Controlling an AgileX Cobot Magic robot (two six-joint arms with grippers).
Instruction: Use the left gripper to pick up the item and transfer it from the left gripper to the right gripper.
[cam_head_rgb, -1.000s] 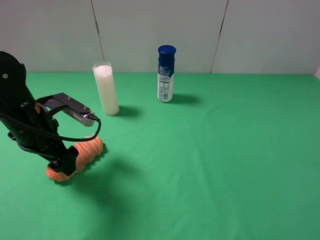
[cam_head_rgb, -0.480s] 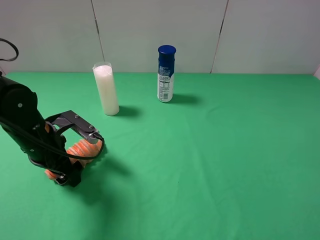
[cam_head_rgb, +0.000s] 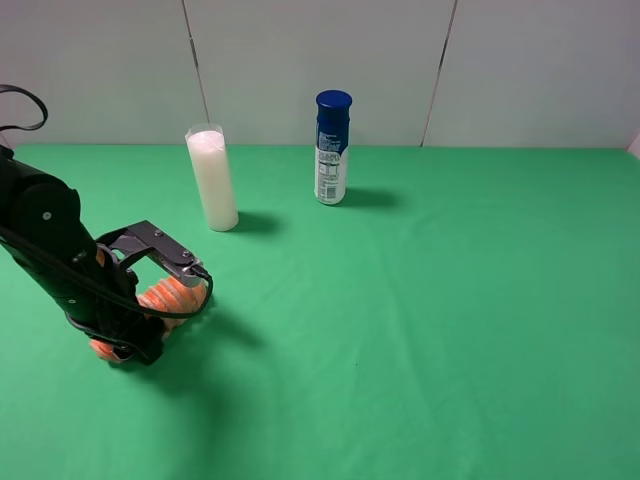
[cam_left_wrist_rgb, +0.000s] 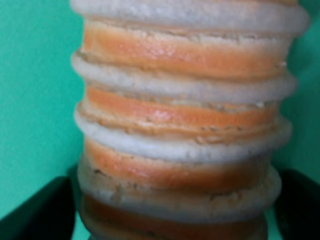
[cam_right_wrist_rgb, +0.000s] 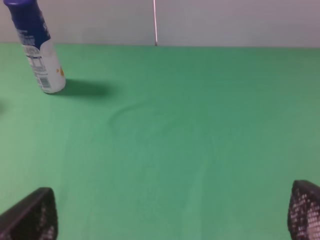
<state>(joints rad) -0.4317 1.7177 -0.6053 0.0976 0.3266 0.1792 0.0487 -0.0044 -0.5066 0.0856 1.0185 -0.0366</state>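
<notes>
Striped roll (cam_head_rgb: 172, 295), banded orange and cream, lies on its side on the green tablecloth (cam_head_rgb: 450, 320), toward 8 o'clock on the table as the high camera shows it. Its long axis runs roughly from 8 o'clock to 2 o'clock, and only its two ends show past the black arm above it. The left gripper (cam_head_rgb: 163, 312) is lowered over the roll, one finger on its 5 o'clock side and the other on its 11 o'clock side, so the roll sits between the jaws. In the left wrist view the roll (cam_left_wrist_rgb: 180, 125) fills nearly the whole picture, ribs stacked one over another, with dark fingers (cam_left_wrist_rgb: 42, 212) at either flank. A thin strip of green shows between the roll and one of those fingers. Whether the jaws already press on the roll or merely straddle it cannot be told.

A tall white cylinder (cam_head_rgb: 212, 178) stands upright at about 1 o'clock from the roll, well apart from it. A bottle (cam_head_rgb: 332, 148) with a blue cap stands upright at about 2 o'clock from the cylinder, near the grey wall (cam_head_rgb: 320, 50).

The right gripper (cam_right_wrist_rgb: 167, 215) is out of the high camera's picture. Its own wrist view shows its two dark fingertips (cam_right_wrist_rgb: 31, 215) spread wide apart, released, with only bare green cloth between them and the bottle far ahead.
</notes>
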